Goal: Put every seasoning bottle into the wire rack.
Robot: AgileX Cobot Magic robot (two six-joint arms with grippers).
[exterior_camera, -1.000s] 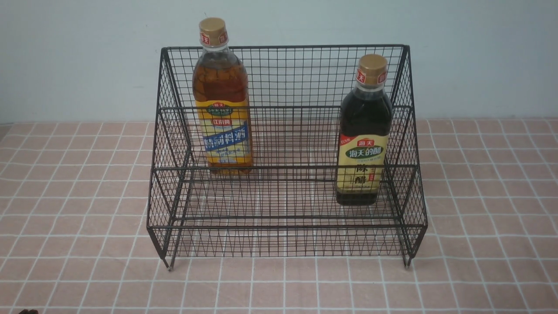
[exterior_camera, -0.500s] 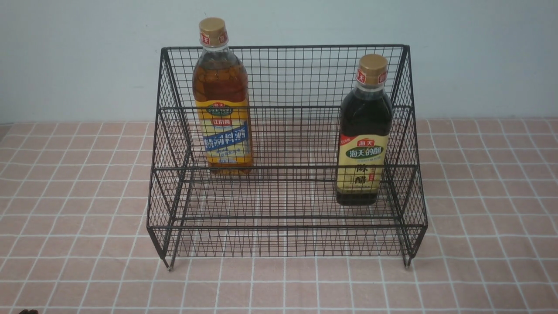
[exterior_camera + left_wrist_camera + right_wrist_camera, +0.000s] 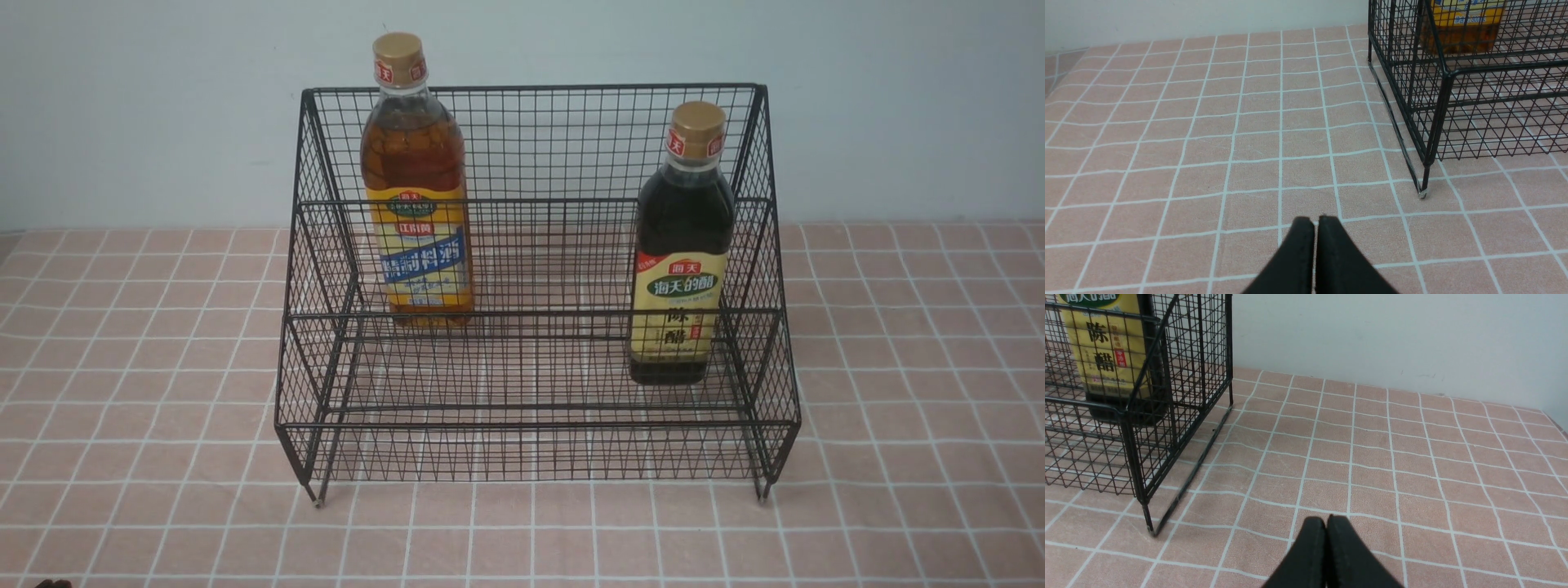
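The black wire rack (image 3: 535,408) stands mid-table. The amber bottle (image 3: 416,212) with the yellow-and-blue label stands upright on the rack's upper step at the left. The slimmer near-black bottle (image 3: 682,269) with the pale-yellow label stands upright on the lower step at the right. My left gripper (image 3: 1315,222) is shut and empty, low over the cloth, short of the rack's front left foot (image 3: 1423,192); the amber bottle's base (image 3: 1461,28) shows through the mesh. My right gripper (image 3: 1326,520) is shut and empty, out to the right of the rack (image 3: 1139,428) and the dark bottle (image 3: 1106,355).
A pink tiled tablecloth (image 3: 898,367) covers the table. A pale wall (image 3: 122,106) runs close behind the rack. A small dark tip of something (image 3: 51,583) shows at the front view's bottom left corner. The table's right edge (image 3: 1557,424) shows in the right wrist view.
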